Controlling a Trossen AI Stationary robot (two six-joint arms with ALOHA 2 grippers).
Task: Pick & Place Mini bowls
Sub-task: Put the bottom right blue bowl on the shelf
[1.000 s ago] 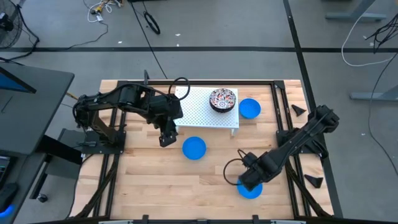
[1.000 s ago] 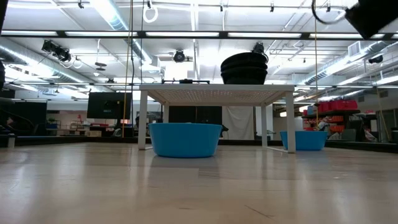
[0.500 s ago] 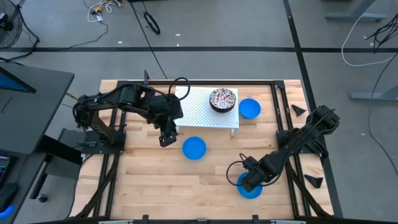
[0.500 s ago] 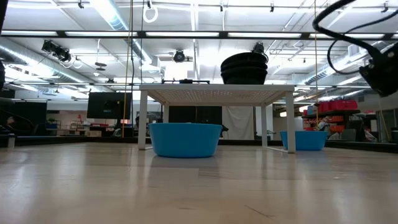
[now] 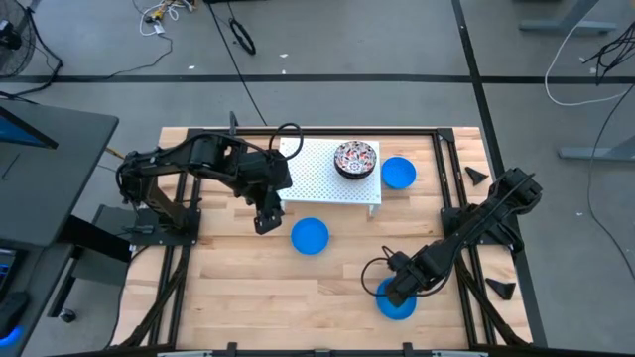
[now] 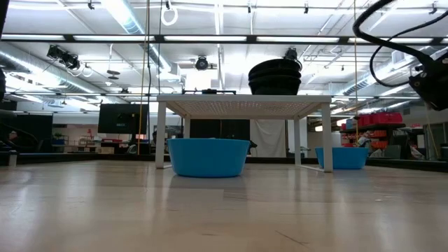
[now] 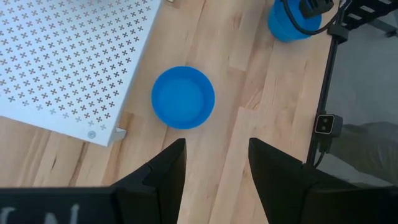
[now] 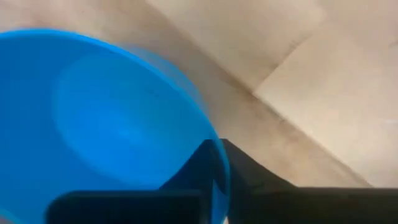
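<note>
Sitting on grey flooring, a light wooden table (image 5: 248, 288) carrying a white perforated rack (image 5: 322, 174) toward its far side. Resting on that rack near its right end, a stack of patterned bowls (image 5: 355, 159) (dark in silhouette from table height). Lying on the wood just right of the rack, one blue bowl (image 5: 399, 173); lying just in front of the rack, a second blue bowl (image 5: 310, 236). Hovering beside that second bowl and touching nothing, the left gripper (image 5: 264, 220), its fingers (image 7: 163, 168) partly open. Pinching the rim of a third blue bowl (image 5: 398, 303) near the front right of the table, the right gripper (image 5: 394, 292), fingers drawn narrow around the wall.
</note>
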